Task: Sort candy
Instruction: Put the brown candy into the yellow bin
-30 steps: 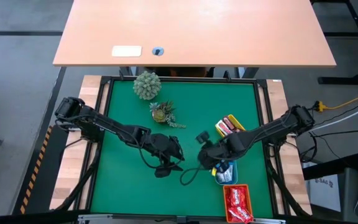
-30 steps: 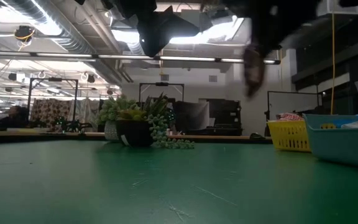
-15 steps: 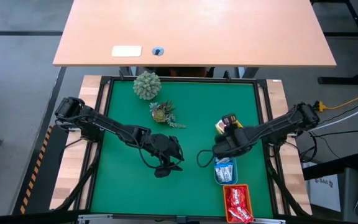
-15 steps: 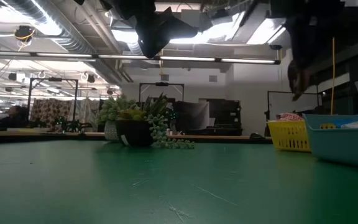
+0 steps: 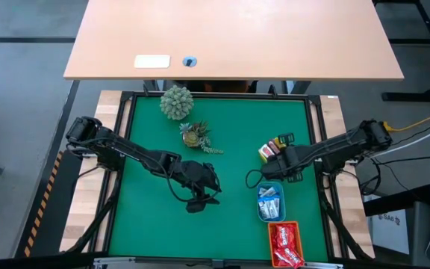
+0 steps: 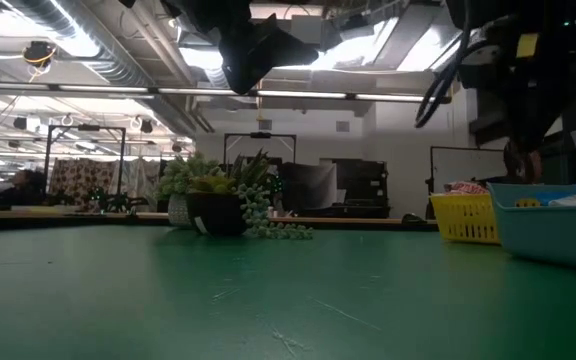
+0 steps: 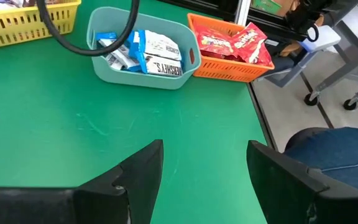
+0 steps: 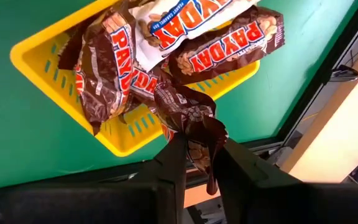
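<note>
We find the right gripper [image 8: 194,163] has travelled from above the blue tray [image 5: 270,203] to the far side, and now hangs over the yellow tray [image 8: 61,78] at the right of the mat [image 5: 215,142]. Its fingers are pinched on a brown bar [image 8: 188,121] that dangles just above the bars already heaped in that tray. A second ago the same gripper sat nearer the mat's centre, beside the blue tray; the carry therefore appears complete, and we judge that release is the step in hand. The bar is not yet set down. The left gripper [image 7: 204,171] has not shifted in that time: it hovers over bare mat left of centre, fingers spread, holding nothing. The blue tray holds blue-and-white sweets [image 7: 145,53]; the orange tray [image 7: 229,65], nearest the front edge, holds red packets [image 7: 238,40]. No loose candy shows on the mat, so we judge sorting close to finished. Two plants [image 5: 176,101] stand at the far left, clear of the work.
</note>
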`<state>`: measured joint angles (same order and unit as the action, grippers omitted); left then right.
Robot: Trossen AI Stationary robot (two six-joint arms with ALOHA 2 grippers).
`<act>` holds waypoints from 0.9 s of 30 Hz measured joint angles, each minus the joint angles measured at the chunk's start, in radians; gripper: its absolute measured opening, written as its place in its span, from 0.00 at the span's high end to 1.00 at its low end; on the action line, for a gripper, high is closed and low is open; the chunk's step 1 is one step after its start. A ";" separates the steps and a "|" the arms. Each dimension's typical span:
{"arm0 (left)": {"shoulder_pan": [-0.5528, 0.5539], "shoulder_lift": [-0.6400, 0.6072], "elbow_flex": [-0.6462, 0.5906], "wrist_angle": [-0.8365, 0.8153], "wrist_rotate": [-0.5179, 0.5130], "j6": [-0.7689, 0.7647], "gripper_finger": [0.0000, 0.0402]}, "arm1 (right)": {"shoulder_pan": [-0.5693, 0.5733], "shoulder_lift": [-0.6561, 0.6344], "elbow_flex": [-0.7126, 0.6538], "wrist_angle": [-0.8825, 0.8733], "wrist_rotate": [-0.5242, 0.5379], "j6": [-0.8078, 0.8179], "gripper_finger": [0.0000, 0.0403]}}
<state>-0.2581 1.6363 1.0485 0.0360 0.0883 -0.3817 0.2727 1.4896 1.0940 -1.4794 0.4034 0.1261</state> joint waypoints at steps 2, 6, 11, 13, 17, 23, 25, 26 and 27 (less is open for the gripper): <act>0.000 0.000 0.000 0.000 0.001 0.000 0.44 | 0.001 0.001 -0.006 0.002 0.001 0.000 0.82; 0.000 0.000 0.000 0.000 0.001 0.000 0.44 | 0.001 0.001 -0.009 0.003 -0.006 0.002 0.82; 0.000 0.000 0.000 0.000 0.000 0.000 0.44 | 0.001 0.001 -0.009 0.014 -0.034 0.002 0.81; 0.000 0.000 0.000 0.000 0.000 0.000 0.44 | 0.001 0.001 -0.009 0.014 -0.040 0.002 0.79; 0.000 0.000 0.000 0.000 -0.001 0.000 0.44 | 0.001 0.001 -0.009 0.014 -0.034 0.002 0.69; 0.000 0.000 0.000 0.000 -0.001 0.026 0.44 | 0.001 0.001 -0.009 0.012 -0.012 -0.003 0.58; 0.000 0.000 0.000 0.000 -0.001 0.026 0.44 | 0.001 0.001 -0.008 0.006 -0.014 -0.003 0.56; 0.001 -0.002 0.000 -0.001 -0.001 0.026 0.44 | 0.002 0.002 -0.003 -0.006 -0.019 -0.003 0.56; 0.002 -0.007 0.000 -0.002 -0.001 0.026 0.44 | 0.002 0.003 0.007 -0.025 -0.029 -0.002 0.56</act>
<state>-0.2563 1.6297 1.0485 0.0339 0.0872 -0.3561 0.2743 1.4921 1.1005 -1.5043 0.3740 0.1243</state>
